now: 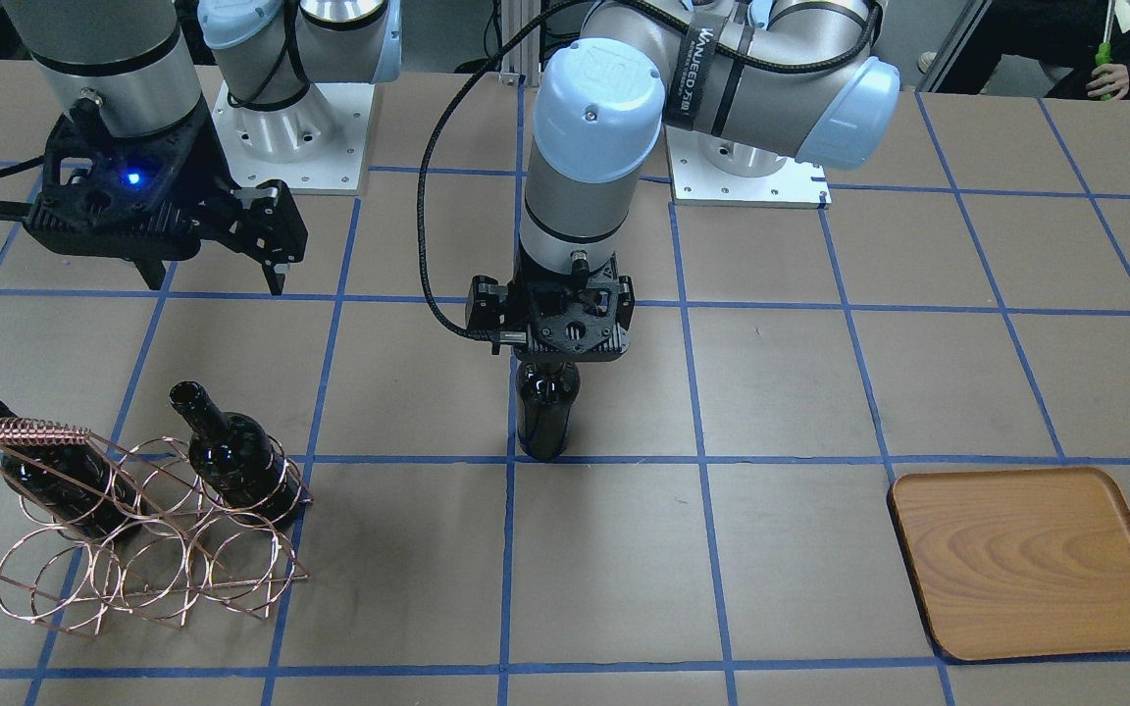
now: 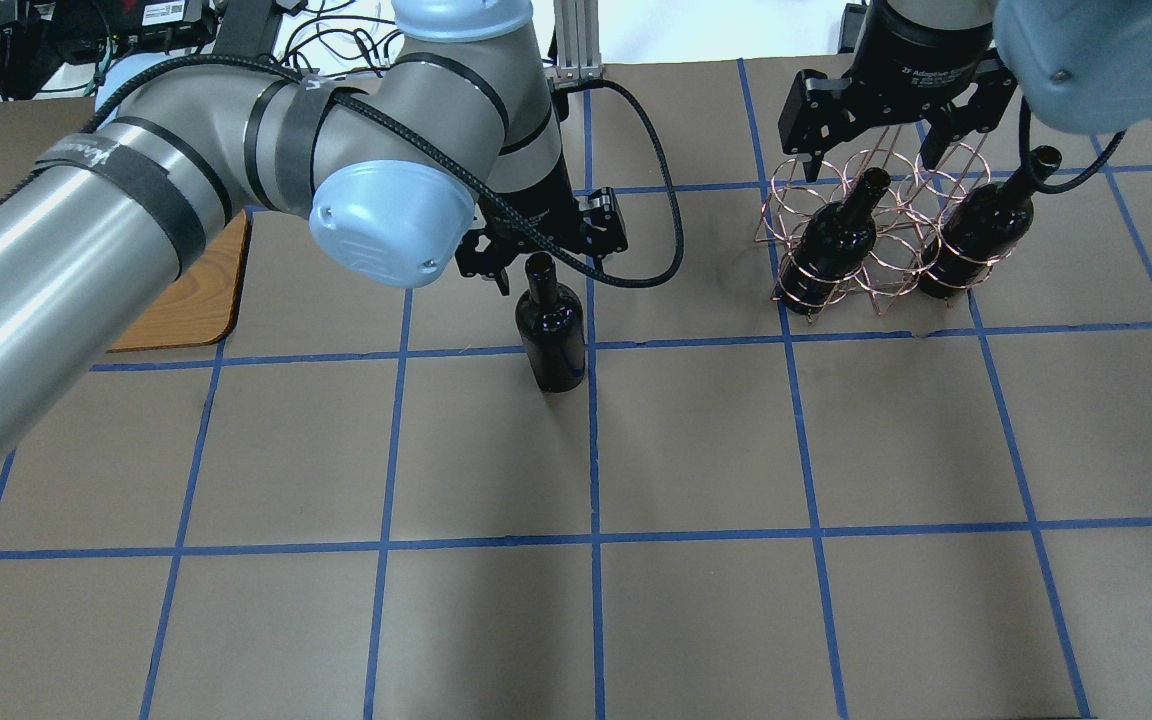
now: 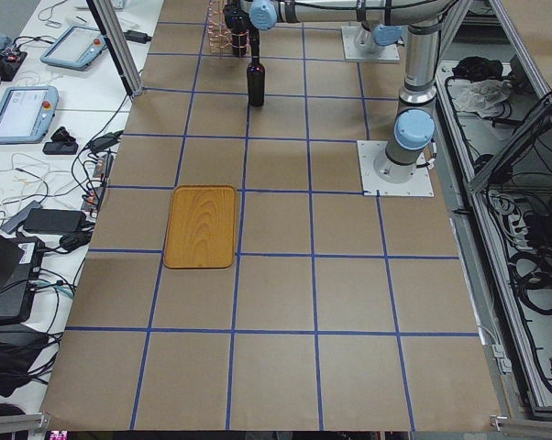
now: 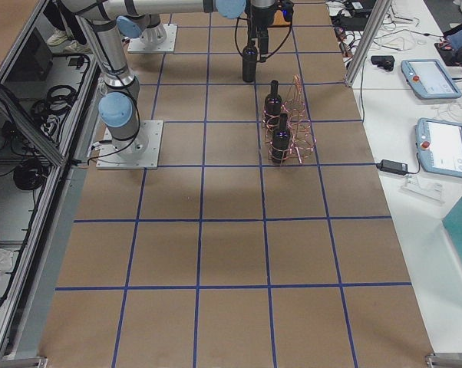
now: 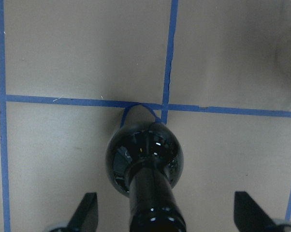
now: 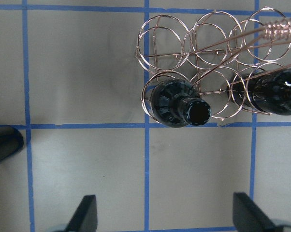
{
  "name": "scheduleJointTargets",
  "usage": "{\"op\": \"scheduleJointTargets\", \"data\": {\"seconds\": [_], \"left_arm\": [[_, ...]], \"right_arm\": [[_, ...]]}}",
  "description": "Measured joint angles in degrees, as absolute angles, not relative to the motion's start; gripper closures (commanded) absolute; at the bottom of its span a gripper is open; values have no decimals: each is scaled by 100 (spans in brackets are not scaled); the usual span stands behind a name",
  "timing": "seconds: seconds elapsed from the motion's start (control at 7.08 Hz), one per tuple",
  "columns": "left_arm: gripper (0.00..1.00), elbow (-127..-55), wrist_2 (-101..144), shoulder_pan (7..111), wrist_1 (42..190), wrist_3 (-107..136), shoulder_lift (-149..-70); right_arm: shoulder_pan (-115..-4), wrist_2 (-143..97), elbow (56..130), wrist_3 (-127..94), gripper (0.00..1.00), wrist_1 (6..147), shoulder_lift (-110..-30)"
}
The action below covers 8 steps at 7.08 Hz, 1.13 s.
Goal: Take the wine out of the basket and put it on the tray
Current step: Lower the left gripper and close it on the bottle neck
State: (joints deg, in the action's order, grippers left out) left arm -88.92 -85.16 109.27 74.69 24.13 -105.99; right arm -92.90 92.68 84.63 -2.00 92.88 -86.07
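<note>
One wine bottle [image 1: 545,417] stands upright on the table at a crossing of blue tape lines; it also shows in the overhead view [image 2: 551,335] and the left wrist view [image 5: 145,154]. My left gripper [image 5: 165,215] is open right above it, a finger on each side of the neck and clear of it. The copper wire basket [image 1: 133,549] holds two more bottles [image 1: 231,456] [image 1: 35,461]. My right gripper [image 6: 165,215] is open and empty, hovering beside the basket [image 6: 184,38]. The wooden tray [image 1: 1026,559] lies bare on the left arm's side.
Brown table paper with a blue tape grid. The arm bases [image 1: 290,137] are bolted at the table's robot side. Tablets and cables lie on a side bench [image 3: 38,101] beyond the table edge.
</note>
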Motion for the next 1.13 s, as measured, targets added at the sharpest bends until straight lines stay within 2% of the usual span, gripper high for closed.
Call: {"op": "scheduleJointTargets", "data": {"seconds": [0.14, 0.28, 0.85, 0.99, 1.13], "left_arm": [[12, -8969, -8534, 10926, 7435, 2416, -10590], [16, -8982, -8545, 10922, 7411, 2422, -10590], [18, -8974, -8550, 10876, 7371, 2414, -10605], [43, -8974, -8556, 10846, 7352, 2385, -10610], [43, -8971, -8555, 10827, 7342, 2376, -10614]], "right_arm": [[-9287, 9067, 8469, -198, 0, 9211, -8629], [-9279, 8982, 8494, -200, 0, 9153, -8647], [-9273, 8935, 8669, -210, 0, 9122, -8715], [-9272, 8946, 8672, -211, 0, 9123, -8718], [-9272, 8967, 8674, -209, 0, 9123, -8724]]}}
